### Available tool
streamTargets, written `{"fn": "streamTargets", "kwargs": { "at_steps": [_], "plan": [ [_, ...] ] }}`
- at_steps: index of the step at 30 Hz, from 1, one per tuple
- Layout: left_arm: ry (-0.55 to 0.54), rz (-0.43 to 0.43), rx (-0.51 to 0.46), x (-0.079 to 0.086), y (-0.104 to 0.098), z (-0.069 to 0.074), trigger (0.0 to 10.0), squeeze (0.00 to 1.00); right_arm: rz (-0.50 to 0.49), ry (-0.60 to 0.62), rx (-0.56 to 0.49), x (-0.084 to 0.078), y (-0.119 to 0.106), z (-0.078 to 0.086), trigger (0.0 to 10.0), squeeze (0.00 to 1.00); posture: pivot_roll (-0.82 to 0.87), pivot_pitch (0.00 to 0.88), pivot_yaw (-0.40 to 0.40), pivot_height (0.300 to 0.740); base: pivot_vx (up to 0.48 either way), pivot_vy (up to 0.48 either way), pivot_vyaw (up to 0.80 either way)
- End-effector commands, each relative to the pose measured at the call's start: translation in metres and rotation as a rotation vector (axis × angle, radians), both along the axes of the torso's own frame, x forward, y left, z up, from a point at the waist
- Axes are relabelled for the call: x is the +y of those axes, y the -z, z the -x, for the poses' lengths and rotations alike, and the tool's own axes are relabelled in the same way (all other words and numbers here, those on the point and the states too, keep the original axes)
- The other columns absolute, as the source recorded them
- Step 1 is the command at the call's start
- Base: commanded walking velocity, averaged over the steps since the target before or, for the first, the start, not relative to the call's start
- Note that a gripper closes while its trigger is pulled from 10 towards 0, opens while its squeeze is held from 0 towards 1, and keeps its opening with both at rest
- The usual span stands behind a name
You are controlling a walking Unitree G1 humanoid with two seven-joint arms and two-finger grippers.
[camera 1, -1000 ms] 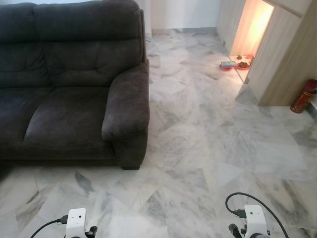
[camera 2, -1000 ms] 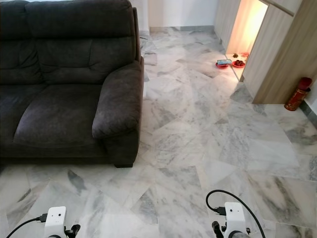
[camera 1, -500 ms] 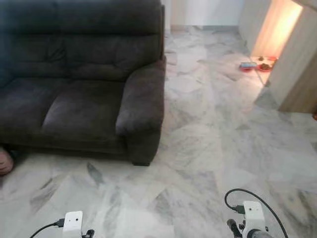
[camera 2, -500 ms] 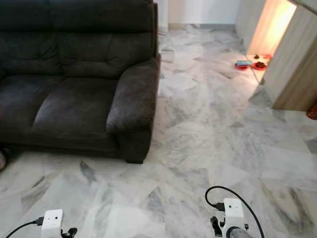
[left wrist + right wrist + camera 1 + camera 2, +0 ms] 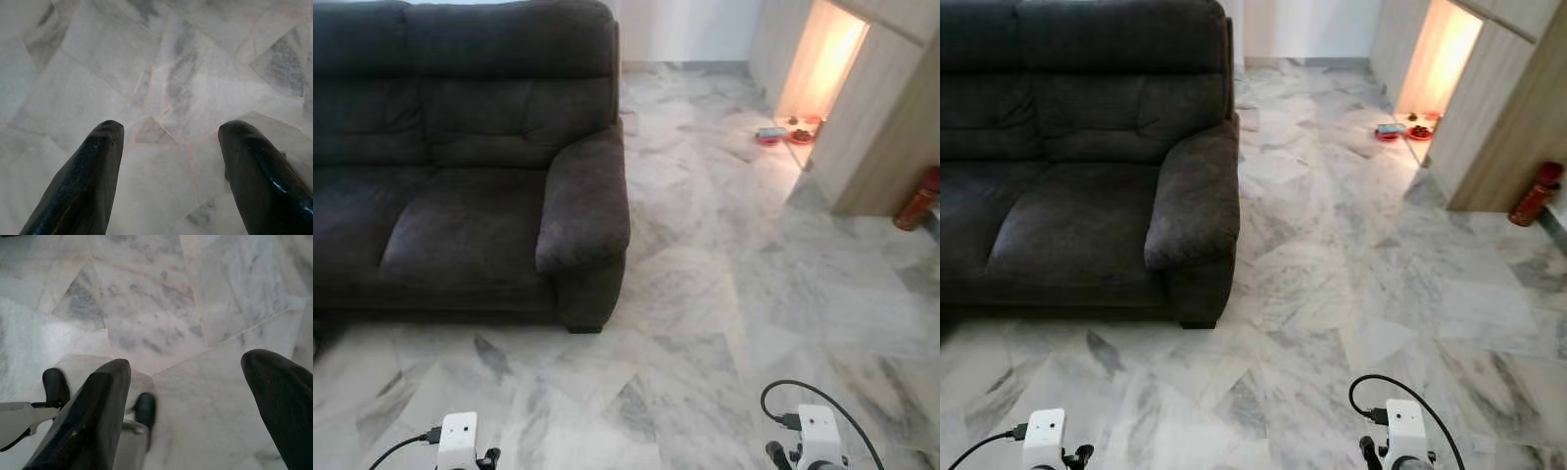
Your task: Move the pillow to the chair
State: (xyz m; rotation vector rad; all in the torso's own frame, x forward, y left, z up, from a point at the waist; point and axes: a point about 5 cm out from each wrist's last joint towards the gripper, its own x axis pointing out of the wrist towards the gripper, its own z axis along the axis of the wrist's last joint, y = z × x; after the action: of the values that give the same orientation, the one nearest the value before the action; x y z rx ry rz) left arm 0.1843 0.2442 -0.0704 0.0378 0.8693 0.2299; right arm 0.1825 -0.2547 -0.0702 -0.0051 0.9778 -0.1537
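Ahead and to the robot's left, a dark grey sofa (image 5: pixel 460 166) is standing on a pale marble floor (image 5: pixel 705 323), its padded armrest (image 5: pixel 585 201) facing the open room. No pillow is lying on the seat cushions that are showing, and neither a pillow nor a chair can be made out anywhere. Farther back on the right, two small red dishes (image 5: pixel 781 135) are sitting on the floor beside a warmly lit opening in a wooden cabinet wall (image 5: pixel 876 117), and a red cylinder (image 5: pixel 915 199) is standing near that wall's corner. Both arms are hanging low over the tiles: the left gripper (image 5: pixel 168 161) is pointing down at the floor with its two black fingers spread wide and holding nothing, and the right gripper (image 5: pixel 190 401) is likewise gaping over bare marble, empty
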Motion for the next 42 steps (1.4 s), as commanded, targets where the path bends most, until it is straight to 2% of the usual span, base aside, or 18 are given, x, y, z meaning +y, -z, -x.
{"fn": "streamTargets", "kwargs": {
  "at_steps": [1, 19, 25, 32, 42],
  "plan": [
    [-0.013, 0.01, 0.018, 0.0001, 0.0023, 0.004, 10.0, 0.0, -0.001, 0.008, 0.003, -0.0015, 0.0002, 0.0014, 10.0, 0.0, -0.01, 0.043, 0.029, 0.74, 0.0, 0.259, 0.0],
    [-0.004, 0.007, 0.019, 0.0015, 0.0013, 0.0026, 10.0, 0.0, -0.01, -0.009, -0.009, 0.0012, -0.0002, -0.0007, 10.0, 0.0, -0.01, 0.055, 0.036, 0.74, 0.0, 0.26, 0.0],
    [0.0, 0.007, 0.02, 0.0007, 0.0014, 0.0022, 10.0, 0.0, -0.016, -0.004, -0.011, 0.0009, -0.0003, -0.0008, 10.0, 0.0, -0.01, 0.055, 0.033, 0.74, 0.0, 0.257, 0.67],
    [0.0, 0.009, 0.019, 0.0, 0.0015, 0.0021, 10.0, 0.0, -0.016, -0.005, -0.011, 0.0005, -0.0004, -0.0008, 10.0, 0.0, -0.01, 0.052, 0.03, 0.74, 0.0, 0.26, 0.0],
    [0.005, 0.012, 0.02, -0.0008, 0.0017, 0.002, 10.0, 0.0, -0.024, 0.0, -0.015, 0.0006, -0.0004, -0.0006, 10.0, 0.0, -0.01, 0.041, 0.029, 0.74, 0.0, 0.259, 0.38]
  ]
}}
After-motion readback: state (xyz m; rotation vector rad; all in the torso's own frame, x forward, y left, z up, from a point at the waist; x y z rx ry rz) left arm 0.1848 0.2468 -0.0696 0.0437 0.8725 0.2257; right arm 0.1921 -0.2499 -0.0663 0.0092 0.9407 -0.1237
